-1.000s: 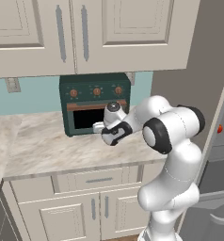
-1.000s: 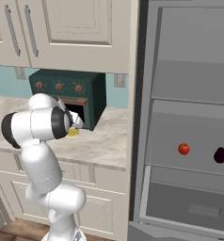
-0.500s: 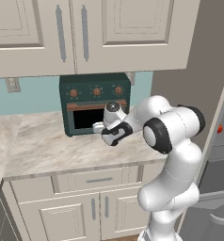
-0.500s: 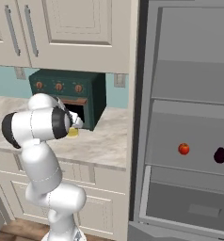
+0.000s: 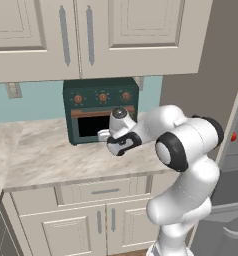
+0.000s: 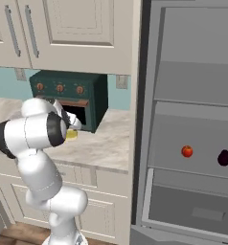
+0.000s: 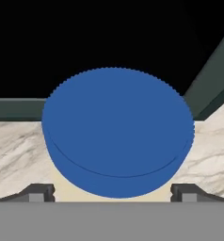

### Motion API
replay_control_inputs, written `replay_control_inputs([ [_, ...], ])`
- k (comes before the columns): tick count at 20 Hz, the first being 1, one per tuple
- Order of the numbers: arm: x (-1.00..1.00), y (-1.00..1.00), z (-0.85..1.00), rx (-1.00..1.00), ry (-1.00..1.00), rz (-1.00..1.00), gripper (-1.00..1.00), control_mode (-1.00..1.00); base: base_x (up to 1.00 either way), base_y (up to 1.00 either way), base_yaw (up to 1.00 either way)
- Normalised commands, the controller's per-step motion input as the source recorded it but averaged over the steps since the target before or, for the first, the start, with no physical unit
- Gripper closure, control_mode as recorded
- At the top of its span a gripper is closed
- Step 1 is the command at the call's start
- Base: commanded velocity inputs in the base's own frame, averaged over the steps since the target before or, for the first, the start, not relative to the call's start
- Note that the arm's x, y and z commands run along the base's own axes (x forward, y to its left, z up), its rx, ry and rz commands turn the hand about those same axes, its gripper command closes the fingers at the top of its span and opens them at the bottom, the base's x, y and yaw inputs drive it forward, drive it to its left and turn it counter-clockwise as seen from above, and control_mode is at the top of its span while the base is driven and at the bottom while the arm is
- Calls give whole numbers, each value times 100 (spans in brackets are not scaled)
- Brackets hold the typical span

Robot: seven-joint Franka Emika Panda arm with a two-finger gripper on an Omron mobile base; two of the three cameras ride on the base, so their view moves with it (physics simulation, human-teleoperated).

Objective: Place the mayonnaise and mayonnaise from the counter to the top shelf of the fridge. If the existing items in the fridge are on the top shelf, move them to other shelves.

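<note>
Gripper (image 7: 113, 192) sits low over a mayonnaise jar (image 7: 117, 129) on the counter (image 5: 46, 160), right in front of the toaster oven (image 5: 101, 107). In the hand view the blue lid lies between the two fingertips (image 7: 37, 192), one each side of the cream body; they already pinch it. Judgement: step is lifting this jar and carrying it away. Do it well by keeping the squeeze on the body below the lid, centred, then lifting straight up before swinging, since the oven is just behind. Fridge (image 6: 192, 119) is open; red fruit (image 6: 187, 151) and purple fruit (image 6: 223, 157) sit on a lower shelf, so the top shelf (image 6: 195, 101) looks free.
</note>
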Motion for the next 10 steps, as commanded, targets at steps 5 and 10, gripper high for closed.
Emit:
replay_control_inputs([
  [5, -88, 29, 66, 0, 0, 0, 100, -100, 0, 0, 0],
  [10, -100, 31, 89, 0, 0, 0, 100, -100, 0, 0, 0],
])
